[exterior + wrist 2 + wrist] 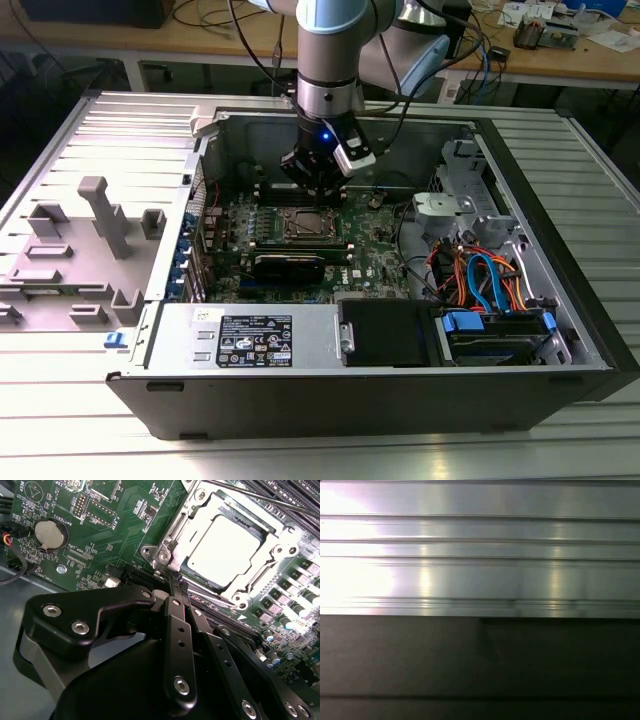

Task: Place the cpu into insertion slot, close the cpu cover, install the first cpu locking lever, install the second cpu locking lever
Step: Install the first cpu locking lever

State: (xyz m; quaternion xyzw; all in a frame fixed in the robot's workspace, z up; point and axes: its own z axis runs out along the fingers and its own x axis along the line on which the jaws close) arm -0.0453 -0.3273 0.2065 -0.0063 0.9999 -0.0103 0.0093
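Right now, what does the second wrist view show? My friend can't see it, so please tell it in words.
The black gripper sits with its fingers pressed together at a corner of the silvery cpu cover, which lies closed over the cpu in its socket. Green circuit board surrounds it, with a round coin battery nearby.

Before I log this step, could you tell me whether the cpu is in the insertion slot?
In: the cpu lies flat inside the insertion slot, framed by the cpu cover.

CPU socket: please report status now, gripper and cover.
Gripper shut, tips at the corner of the cpu cover. Cover down over the cpu. Nothing in the way.
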